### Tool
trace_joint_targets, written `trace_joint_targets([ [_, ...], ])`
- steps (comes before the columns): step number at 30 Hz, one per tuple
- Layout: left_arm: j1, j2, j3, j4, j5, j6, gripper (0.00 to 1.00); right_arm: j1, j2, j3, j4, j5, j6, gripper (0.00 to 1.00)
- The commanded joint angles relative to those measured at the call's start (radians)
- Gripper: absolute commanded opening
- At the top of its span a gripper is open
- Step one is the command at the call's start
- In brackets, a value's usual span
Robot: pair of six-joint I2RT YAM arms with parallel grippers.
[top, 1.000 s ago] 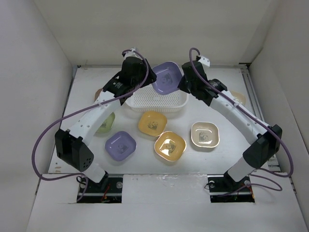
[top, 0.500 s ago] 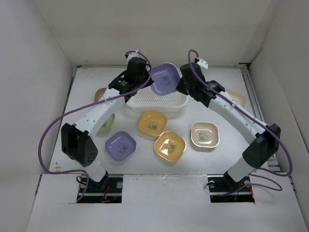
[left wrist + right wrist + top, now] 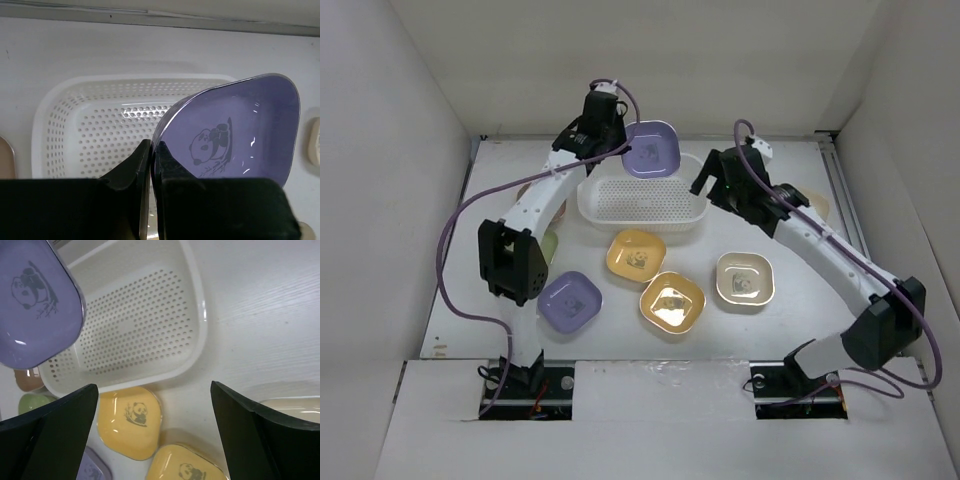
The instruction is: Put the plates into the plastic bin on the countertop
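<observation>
Purple plate (image 3: 651, 150) hangs tilted over the far edge of the white bin (image 3: 640, 222), clamped by the left gripper (image 3: 151, 155) alone. The right gripper (image 3: 710, 178) has just released it, jaws wide, and backed off rightward. The handover looks complete; lowering the plate in remains.

Near the countertop's (image 3: 620, 320) left edge, the left arm (image 3: 535, 205) hides most of a green rounded-square plastic plate (image 3: 551, 245); the right arm (image 3: 820, 245) partly covers a cream plastic plate (image 3: 817, 204) by the right edge.

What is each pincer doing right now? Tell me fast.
Left pincer: shut on the rim of the purple plate.
Right pincer: open, holding nothing.
</observation>
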Motion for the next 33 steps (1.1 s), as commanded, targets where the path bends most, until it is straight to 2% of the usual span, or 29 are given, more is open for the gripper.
trace_joint_targets([
  [1, 0.035, 0.047, 0.066, 0.01, 0.085, 0.11, 0.0, -0.035, -0.139, -0.051, 0.023, 0.007, -0.048, 1.0],
  [2, 0.064, 0.072, 0.066, 0.024, 0.155, 0.121, 0.0, -0.049, -0.188, -0.083, 0.023, 0.007, -0.062, 1.0],
  [4, 0.074, 0.096, 0.066, 0.034, 0.2, 0.131, 0.0, -0.049, -0.237, -0.115, 0.023, 0.007, -0.077, 1.0],
  [10, 0.084, 0.205, 0.148, -0.019, 0.272, 0.19, 0.0, -0.058, -0.365, -0.187, 0.003, 0.007, -0.109, 1.0],
  [17, 0.104, 0.34, 0.179, -0.031, 0.303, 0.18, 0.0, -0.058, -0.492, -0.207, -0.043, -0.012, -0.152, 1.0],
  [25, 0.104, 0.4, 0.164, -0.01, 0.295, 0.116, 0.01, -0.067, -0.595, -0.218, -0.112, 0.007, -0.183, 1.0],
  [26, 0.104, 0.409, 0.164, -0.01, 0.295, 0.116, 0.05, -0.067, -0.61, -0.218, -0.112, 0.007, -0.183, 1.0],
  [27, 0.104, 0.41, 0.164, -0.01, 0.295, 0.095, 0.18, -0.067, -0.61, -0.227, -0.124, 0.007, -0.183, 1.0],
  [30, 0.104, 0.385, 0.142, -0.01, 0.274, 0.079, 0.42, -0.077, -0.634, -0.227, -0.135, 0.007, -0.192, 1.0],
  [31, 0.104, 0.361, 0.132, 0.002, 0.263, 0.064, 0.58, -0.077, -0.643, -0.227, -0.135, 0.007, -0.192, 1.0],
  [33, 0.104, 0.339, 0.107, 0.015, 0.263, 0.052, 0.65, -0.077, -0.652, -0.227, -0.144, -0.003, -0.192, 1.0],
])
